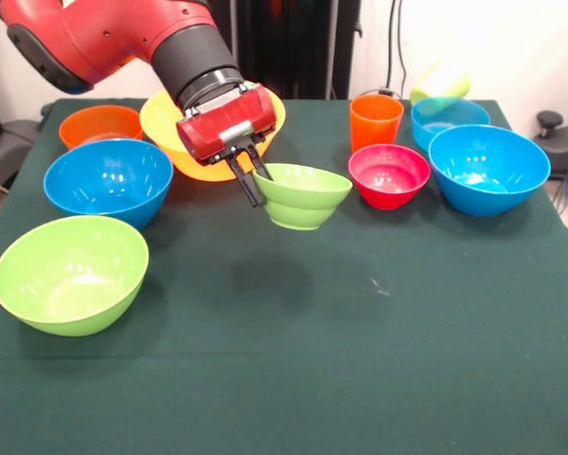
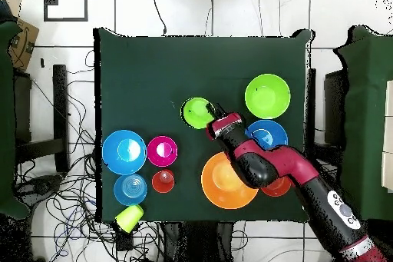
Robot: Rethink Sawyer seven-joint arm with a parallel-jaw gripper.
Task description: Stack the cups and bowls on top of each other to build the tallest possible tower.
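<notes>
My gripper (image 1: pixel 257 184) is shut on the near-left rim of the small green bowl (image 1: pixel 304 197), one finger inside and one outside. The bowl hangs tilted a little above the table, with its shadow below. In the overhead view the gripper (image 2: pixel 214 113) is at the right rim of this bowl (image 2: pixel 196 112). The large yellow-orange bowl (image 1: pixel 160 118) sits behind the gripper. The orange cup (image 1: pixel 375 121) stands upright. The yellow-green cup (image 1: pixel 440 88) lies on its side at the far right edge. No column of stacked bowls shows.
A large lime bowl (image 1: pixel 70 273), a blue bowl (image 1: pixel 108 180) and a small orange bowl (image 1: pixel 100 125) sit at the left. A red-pink bowl (image 1: pixel 389 175), a large blue bowl (image 1: pixel 489 169) and a smaller blue bowl (image 1: pixel 449 118) sit at the right.
</notes>
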